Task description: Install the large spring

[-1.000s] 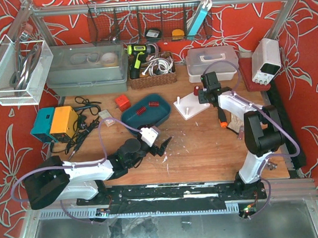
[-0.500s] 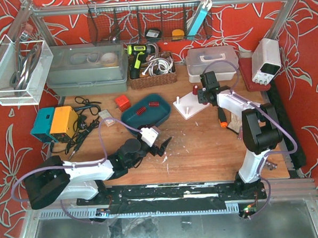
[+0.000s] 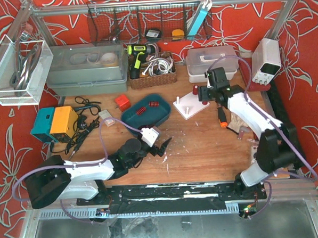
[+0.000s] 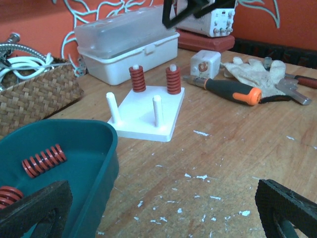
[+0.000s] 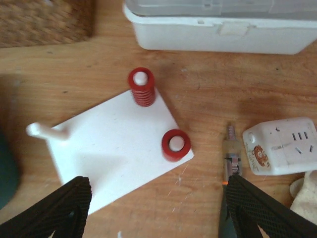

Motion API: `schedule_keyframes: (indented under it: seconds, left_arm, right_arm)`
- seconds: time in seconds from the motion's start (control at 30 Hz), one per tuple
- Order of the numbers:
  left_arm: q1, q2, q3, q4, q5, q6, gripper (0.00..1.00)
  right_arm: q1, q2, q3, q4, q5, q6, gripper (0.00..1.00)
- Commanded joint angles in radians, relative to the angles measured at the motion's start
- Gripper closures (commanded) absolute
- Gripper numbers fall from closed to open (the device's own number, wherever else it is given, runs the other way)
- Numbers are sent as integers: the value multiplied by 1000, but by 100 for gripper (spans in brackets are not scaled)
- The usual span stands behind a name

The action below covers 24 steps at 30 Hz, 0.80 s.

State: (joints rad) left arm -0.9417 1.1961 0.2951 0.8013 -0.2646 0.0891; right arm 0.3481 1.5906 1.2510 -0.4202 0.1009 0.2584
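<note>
Step in hand, seemingly release after seating: my right pincer, spread and empty, hangs over the white peg board at frame centre, two red springs on its pegs. My left pincer is spread too. The teal tray, lower left, holds spare springs; the next move needs a grasp there.

- A white peg board is seen lying on the wooden table, just beside a teal tray.
- Two red springs are held in the tray.
- The right gripper is positioned over the board's far edge.
- The left gripper is held near the tray, fingers spread.
</note>
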Motion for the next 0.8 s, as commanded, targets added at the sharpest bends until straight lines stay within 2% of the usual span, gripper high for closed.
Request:
schedule_keyframes:
  seconds: [0.0, 0.2, 0.33, 0.5, 0.67, 0.77]
  left_arm:
    - [3, 26, 35, 5, -20, 12, 0]
    - [4, 29, 61, -45, -42, 29, 0]
    - [19, 33, 77, -65, -121, 30, 0]
    - [80, 11, 185, -260, -137, -71, 0]
    - [205, 14, 327, -494, -86, -130, 0]
    - [305, 40, 408, -598, -11, -135, 11]
  right_arm:
    - [31, -141, -86, -54, -79, 40, 19]
    - [101, -324, -227, -4, -151, 70, 4]
    - [149, -422, -331, 36, -130, 74, 1]
    - [179, -522, -456, 117, -108, 105, 1]
    - [180, -614, -560, 199, -66, 134, 1]
    - [180, -658, -602, 259, -72, 145, 1]
